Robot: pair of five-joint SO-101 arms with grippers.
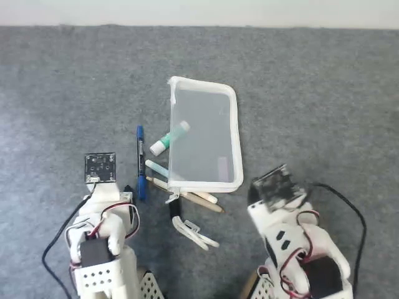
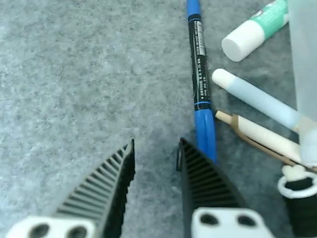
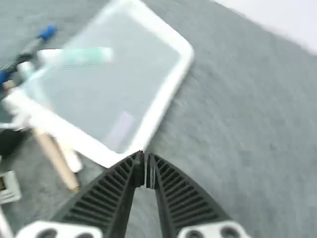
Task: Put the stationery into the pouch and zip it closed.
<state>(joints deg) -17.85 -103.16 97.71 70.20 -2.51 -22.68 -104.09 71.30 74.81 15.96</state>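
Observation:
A clear pouch (image 1: 202,134) with a white zip border lies flat mid-table. A green-and-white glue stick (image 1: 169,138) overlaps its left edge; I cannot tell if it is inside or beneath. Left of the pouch lie a blue pen (image 1: 140,162), a pale blue pen (image 1: 157,168) and beige pens (image 1: 194,199). My left gripper (image 2: 156,148) is open over bare carpet, one finger close beside the blue pen (image 2: 199,74). My right gripper (image 3: 144,159) is shut and holds nothing, just short of the pouch's (image 3: 114,94) near corner.
A black-and-white strap (image 1: 190,227) trails from the pouch's near left corner toward the arms. The left arm (image 1: 100,243) and right arm (image 1: 293,249) stand at the front edge. Grey carpet covers the table, bare at left, right and behind the pouch.

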